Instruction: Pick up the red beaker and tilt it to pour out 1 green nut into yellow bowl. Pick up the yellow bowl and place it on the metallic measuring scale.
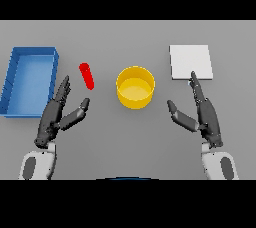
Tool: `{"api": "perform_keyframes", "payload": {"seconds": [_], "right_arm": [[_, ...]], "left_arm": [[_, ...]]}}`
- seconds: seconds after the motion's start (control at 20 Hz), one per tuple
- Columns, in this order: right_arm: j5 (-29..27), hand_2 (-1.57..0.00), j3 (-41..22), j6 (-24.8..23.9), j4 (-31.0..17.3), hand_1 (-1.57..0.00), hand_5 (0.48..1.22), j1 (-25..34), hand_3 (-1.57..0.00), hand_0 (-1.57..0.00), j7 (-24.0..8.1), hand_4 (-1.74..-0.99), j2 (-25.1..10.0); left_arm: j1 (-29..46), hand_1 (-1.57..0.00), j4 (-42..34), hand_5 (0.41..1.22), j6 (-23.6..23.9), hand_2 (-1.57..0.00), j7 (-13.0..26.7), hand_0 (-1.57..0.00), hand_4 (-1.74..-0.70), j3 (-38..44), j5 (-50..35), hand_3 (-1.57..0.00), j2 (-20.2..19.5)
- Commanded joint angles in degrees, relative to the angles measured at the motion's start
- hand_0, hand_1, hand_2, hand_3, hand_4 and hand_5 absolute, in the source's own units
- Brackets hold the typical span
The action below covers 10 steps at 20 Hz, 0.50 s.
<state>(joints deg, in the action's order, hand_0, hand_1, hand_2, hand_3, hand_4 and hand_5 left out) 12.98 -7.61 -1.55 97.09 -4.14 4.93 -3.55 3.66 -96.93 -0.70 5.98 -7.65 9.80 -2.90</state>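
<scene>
Here, the grey table (130, 137) holds a blue tray (15, 84) at the left, then the red beaker (87, 75), the yellow bowl (135, 87) and the scale (190, 61). The left hand (54, 118) and right hand (206, 115) rest spread, holding nothing.

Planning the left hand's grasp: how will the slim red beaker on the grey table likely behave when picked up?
The slim red beaker looks narrow and tall, so it probably tips easily if nudged. It appears rigid and likely light. The open left hand waits beside it.
</scene>
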Motion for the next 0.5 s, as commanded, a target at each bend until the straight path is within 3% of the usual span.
{"api": "perform_keyframes", "payload": {"seconds": [0.0,0.45], "right_arm": [[-0.53,0.00,0.35,-0.13,-0.09,0.00,0.626,0.95,0.00,0.00,-1.11,-1.189,0.31],[-1.31,0.00,0.76,0.74,-1.16,0.00,0.625,0.84,0.00,0.00,0.35,-1.227,-0.06]], "left_arm": [[-1.96,0.00,2.37,0.643,-0.11,0.00,0.55,0.00,-1.14,0.92,-0.53,0.00,-0.11],[-17.74,0.00,22.77,0.637,-0.51,0.00,-5.32,0.00,-1.18,5.56,-1.41,0.00,0.00]]}}
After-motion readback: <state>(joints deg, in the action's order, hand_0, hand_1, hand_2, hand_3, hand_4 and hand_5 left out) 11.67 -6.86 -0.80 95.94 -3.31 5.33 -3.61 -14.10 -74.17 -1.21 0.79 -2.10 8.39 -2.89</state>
